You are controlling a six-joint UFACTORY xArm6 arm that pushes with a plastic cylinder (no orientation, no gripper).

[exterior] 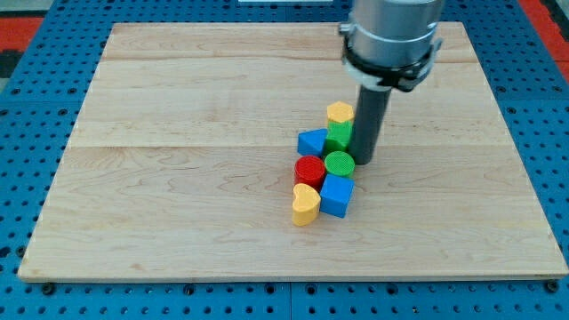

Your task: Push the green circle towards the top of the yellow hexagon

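The green circle lies near the board's middle, just right of a red circle. The yellow hexagon sits above it, with a green block between the two. My tip is at the right edge of the green circle, touching or almost touching it. The dark rod rises from there to the grey arm at the view's top and hides the space right of the green block and the hexagon.
A blue triangle-like block lies left of the green block. A blue cube and a yellow heart lie below the two circles. The wooden board rests on a blue perforated table.
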